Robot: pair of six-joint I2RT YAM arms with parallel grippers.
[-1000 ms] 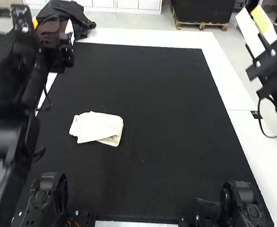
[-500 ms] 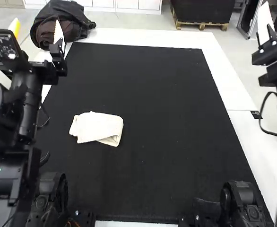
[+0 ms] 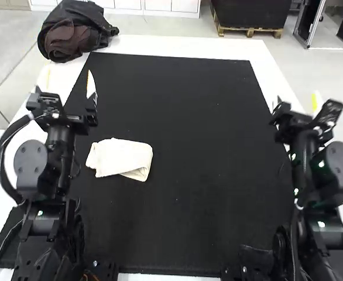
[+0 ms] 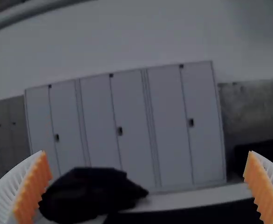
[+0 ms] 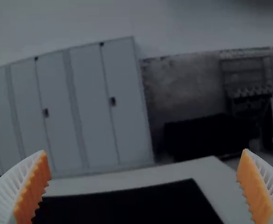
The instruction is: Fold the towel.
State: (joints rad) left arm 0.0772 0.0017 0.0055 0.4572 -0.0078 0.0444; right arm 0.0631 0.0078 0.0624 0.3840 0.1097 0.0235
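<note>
The cream towel (image 3: 119, 157) lies as a small folded bundle on the left half of the black mat, with layers showing at its near right corner. My left gripper (image 3: 69, 83) is raised beyond and to the left of it, well apart from the cloth. Over the right side of the table, far from the towel, is my right gripper (image 3: 295, 105). In the left wrist view the left gripper (image 4: 147, 186) has its orange pads wide apart with nothing between them. The right gripper (image 5: 145, 186) is likewise open and holds nothing in the right wrist view.
The black mat (image 3: 189, 117) covers most of the white table (image 3: 271, 88). A dark jacket or bag (image 3: 75, 29) rests at the table's far left corner, beyond the left gripper. Both arms stand along the sides, with the mat between them.
Both arms have drawn back toward the near side in the high view. The right gripper has also come inward from the right edge, the left one slightly inward. The towel has not moved.
</note>
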